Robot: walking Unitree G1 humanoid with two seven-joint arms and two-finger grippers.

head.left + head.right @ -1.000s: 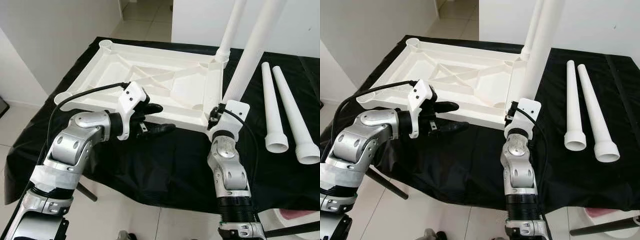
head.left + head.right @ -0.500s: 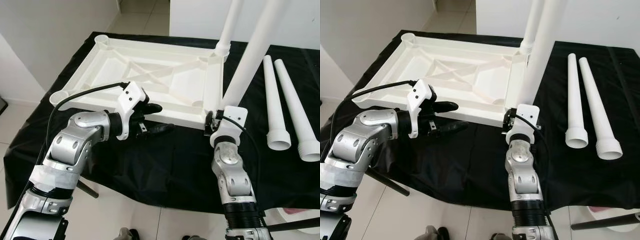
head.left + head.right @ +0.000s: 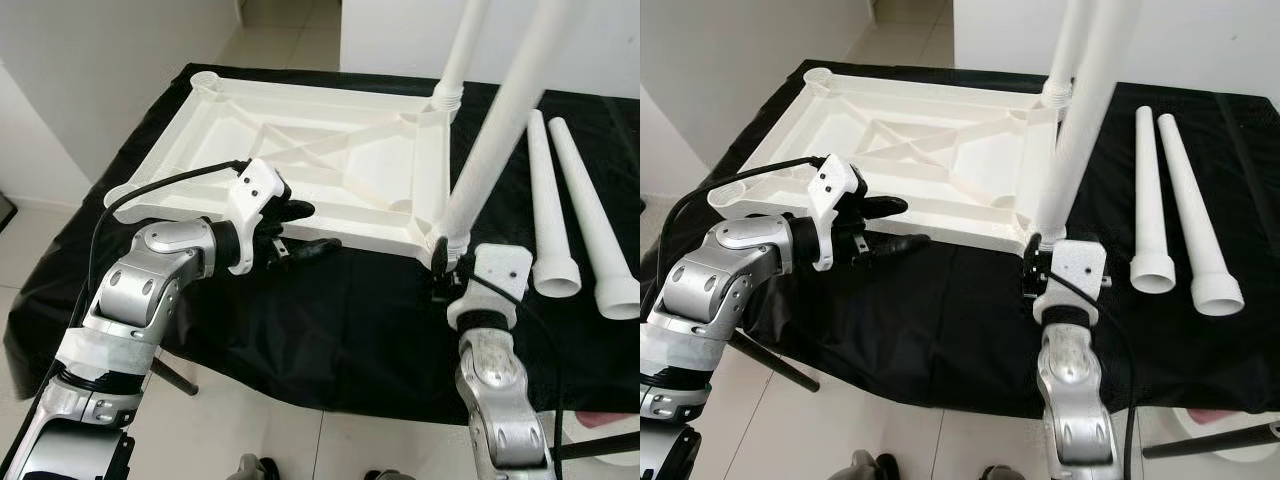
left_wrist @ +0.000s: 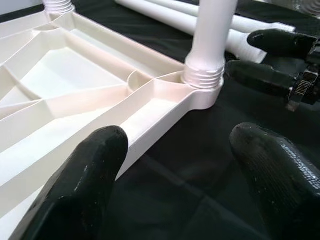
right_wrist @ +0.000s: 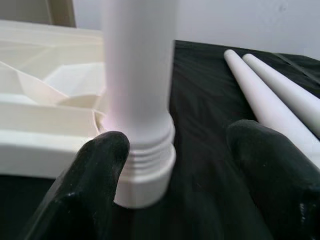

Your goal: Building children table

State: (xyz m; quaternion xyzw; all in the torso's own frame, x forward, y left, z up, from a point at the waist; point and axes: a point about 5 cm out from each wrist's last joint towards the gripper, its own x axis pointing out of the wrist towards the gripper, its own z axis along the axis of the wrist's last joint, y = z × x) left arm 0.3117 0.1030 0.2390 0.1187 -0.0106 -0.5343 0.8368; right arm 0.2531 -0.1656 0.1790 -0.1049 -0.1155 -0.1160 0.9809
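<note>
The white tabletop lies upside down on the black cloth. One white leg stands at its far right corner. A second leg stands in the near right corner socket, threads showing. My right gripper is open just in front of that leg's base, its fingers on either side and apart from it. My left gripper is open at the tabletop's near rim, one finger over the rim and the other above the cloth.
Two loose white legs lie side by side on the cloth at the right. The table's near edge drops to a tiled floor. A white wall stands at the left, and a pink-and-white object sits low at the right.
My right gripper has drawn back from the near right leg, which now stands by itself. The left gripper has edged closer to the tabletop's rim.
</note>
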